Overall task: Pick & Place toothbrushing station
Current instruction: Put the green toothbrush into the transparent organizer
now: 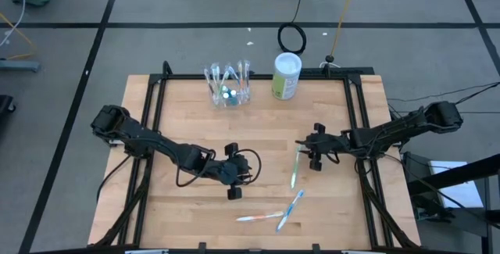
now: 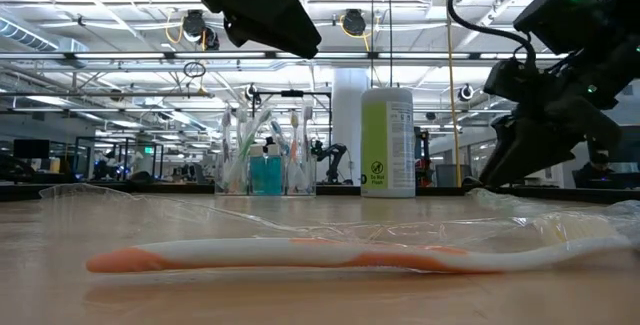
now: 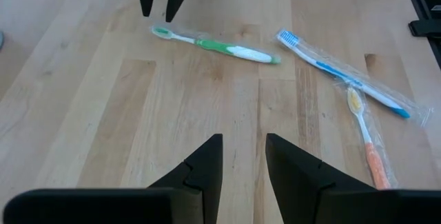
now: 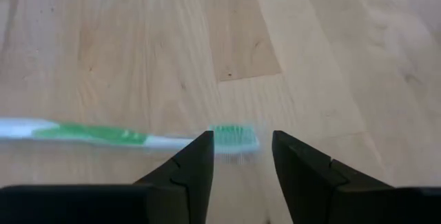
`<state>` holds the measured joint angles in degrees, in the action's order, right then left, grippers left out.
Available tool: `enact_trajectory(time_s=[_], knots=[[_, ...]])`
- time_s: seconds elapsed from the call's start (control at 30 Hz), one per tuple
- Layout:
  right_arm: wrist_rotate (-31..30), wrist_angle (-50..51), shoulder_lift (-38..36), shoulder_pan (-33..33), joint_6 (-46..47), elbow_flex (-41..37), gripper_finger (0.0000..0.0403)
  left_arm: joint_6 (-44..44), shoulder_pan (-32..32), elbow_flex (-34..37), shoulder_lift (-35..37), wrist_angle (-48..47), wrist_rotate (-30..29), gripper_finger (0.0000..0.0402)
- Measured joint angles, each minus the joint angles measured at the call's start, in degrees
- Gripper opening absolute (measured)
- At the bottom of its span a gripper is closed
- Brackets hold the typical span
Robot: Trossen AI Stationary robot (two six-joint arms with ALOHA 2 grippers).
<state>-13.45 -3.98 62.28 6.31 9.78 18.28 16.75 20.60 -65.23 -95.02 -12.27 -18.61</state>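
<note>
High view: clear holder [image 1: 227, 88] w/ brushes stood at table's far edge, beside canister [image 1: 286, 76]; three brushes lay loose near front, so task was partly done at best.

Low view: orange toothbrush [image 2: 330, 256] lay wrapped, closest.

Left wrist: left gripper [image 3: 244, 156] spread, empty, near blue toothbrush [image 3: 341, 73].

Right wrist: right gripper [image 4: 242, 153] spread over green toothbrush [image 4: 124, 138] head, not gripping yet.

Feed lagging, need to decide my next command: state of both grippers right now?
Left gripper: open, empty, above bare wood short of the wrapped toothbrushes.
Right gripper: open, holding nothing, fingers astride the head of the green-and-white toothbrush.
</note>
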Motion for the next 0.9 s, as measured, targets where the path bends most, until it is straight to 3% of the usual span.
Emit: enact_trajectory(time_s=[0.3,0.4,0.6,0.8,0.9], knots=[[0.0,-4.9,0.0,0.0,2.2,0.0,0.0177,0.2,0.0,0.0,0.0,0.1,0.0,0.0115],[0.0,-4.8,0.0,0.0,8.8,0.0,0.0185,0.9,0.0,0.0,0.0,0.1,0.0,0.0115],[0.0,-3.8,0.8,1.8,32.5,-0.2,0.0183,1.6,0.0,0.0,0.0,0.2,0.0,0.0115],[-0.3,-4.7,2.5,7.1,40.6,-3.5,0.0175,1.7,0.0,0.0,0.0,0.4,0.0,0.0115],[-5.1,-5.2,2.5,8.5,43.6,-4.7,0.0174,1.6,-0.1,0.0,0.0,0.5,0.0,0.0115]])
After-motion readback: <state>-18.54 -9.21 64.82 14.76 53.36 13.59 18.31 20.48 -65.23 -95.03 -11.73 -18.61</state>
